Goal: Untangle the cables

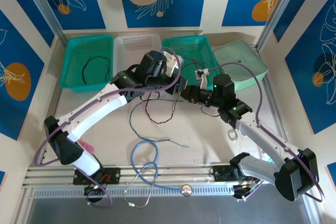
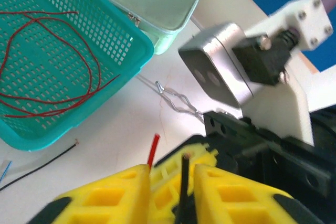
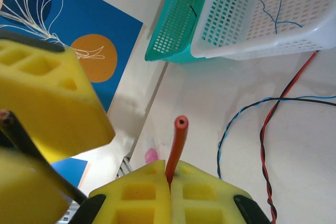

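The step in hand looked like parting two strands. The right gripper was clamped tight on the red cable, and the left gripper stood narrow about the black cable, though whether it pinched could not be told. Both hung over the cables on the table, so next called for a firm left grip and a slow pull apart.

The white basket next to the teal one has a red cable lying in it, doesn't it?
Not red: the cable lying in the white basket next to the teal basket is blue. The right wrist view shows it.
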Available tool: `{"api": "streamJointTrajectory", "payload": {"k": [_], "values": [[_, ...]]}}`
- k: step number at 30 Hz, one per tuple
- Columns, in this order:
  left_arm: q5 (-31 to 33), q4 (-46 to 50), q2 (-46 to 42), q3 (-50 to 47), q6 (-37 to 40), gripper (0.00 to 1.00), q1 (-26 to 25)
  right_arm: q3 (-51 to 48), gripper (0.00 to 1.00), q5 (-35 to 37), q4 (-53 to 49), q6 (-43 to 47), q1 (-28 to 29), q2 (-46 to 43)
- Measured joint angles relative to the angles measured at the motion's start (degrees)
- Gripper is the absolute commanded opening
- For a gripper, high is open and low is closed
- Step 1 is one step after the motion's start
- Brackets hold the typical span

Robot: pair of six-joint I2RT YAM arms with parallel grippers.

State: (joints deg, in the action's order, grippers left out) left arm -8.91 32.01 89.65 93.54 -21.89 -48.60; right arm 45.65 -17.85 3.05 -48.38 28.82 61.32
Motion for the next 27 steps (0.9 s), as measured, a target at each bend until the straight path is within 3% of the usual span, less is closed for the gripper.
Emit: {"api": "streamJointTrajectory", "payload": {"k": [6,17,27], "values": [[1.6,-0.2,0.5,0.0,0.8,0.0,0.0,0.1,0.0,-0.2,-0.4,0.2,-0.1,-1.4],[8.3,-0.3,-4.4,-0.9,3.1,0.0,0.0,3.0,0.0,4.9,-8.0,0.4,-1.8,-6.1],[11.0,2.6,-12.6,6.7,6.5,0.0,0.0,17.5,0.0,19.4,-16.7,3.5,4.7,-12.3]]}}
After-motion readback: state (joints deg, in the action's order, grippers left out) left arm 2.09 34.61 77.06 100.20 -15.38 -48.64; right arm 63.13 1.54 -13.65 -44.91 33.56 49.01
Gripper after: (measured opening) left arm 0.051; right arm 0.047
